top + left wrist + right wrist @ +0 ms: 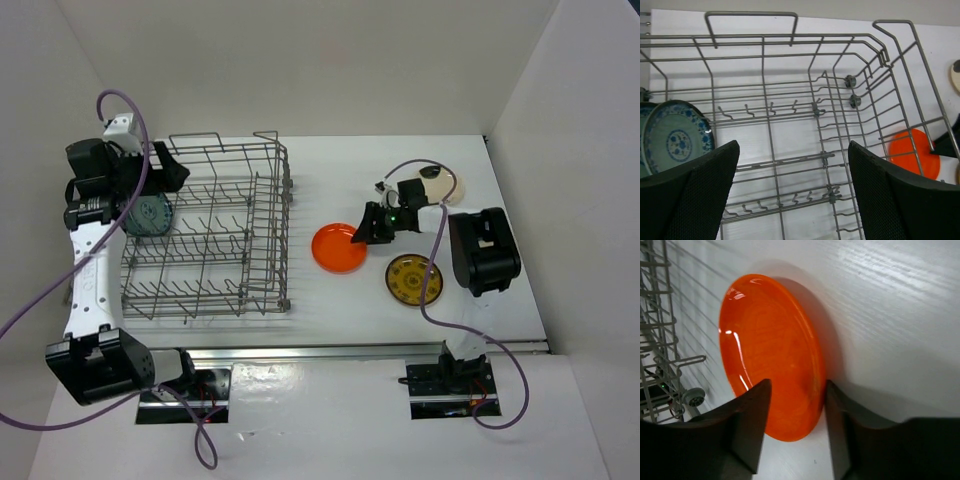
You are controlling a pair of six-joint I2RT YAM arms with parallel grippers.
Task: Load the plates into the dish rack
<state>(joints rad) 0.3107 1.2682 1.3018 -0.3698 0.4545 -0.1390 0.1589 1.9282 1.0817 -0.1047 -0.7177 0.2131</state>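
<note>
1. The orange plate (775,355) lies flat on the table (330,170), just right of the dish rack (205,230). It is not loaded yet.
2. The right gripper (797,387) straddles the plate's rim on the side away from the rack. One finger is over the plate's bowl and the other is outside its edge. The jaws are parted, not clamped. Whether either finger touches the rim is too close to call.
3. Step in hand, as I read it: pinch the rim and lift.
   - Get the outer finger low, under the lip.
   - Close square and deep on the rim, not with a shallow nip.
   - The glaze looks glossy and probably slippery, so lift slowly.
   - Turn the plate upright before it goes over the rack.
4. The left gripper (792,150) hangs over the rack's left end, fingers wide apart and holding nothing.
5. Two blue-green plates (677,142) stand upright at the rack's left end, one behind the other.
6. The yellow-brown plate (413,280) lies flat near the orange one, not touching it. A cream plate (445,183) sits further back, partly hidden by the right arm. No other plate can be made out.
7. Room for moving:
   - The rack's right wall stands high between the orange plate and the tines (770,107), so the plate must go over the top rail.
   - The rows right of the blue-green pair look free.
   - The left arm sits over the left end, so the middle or right rows look safer.
</note>
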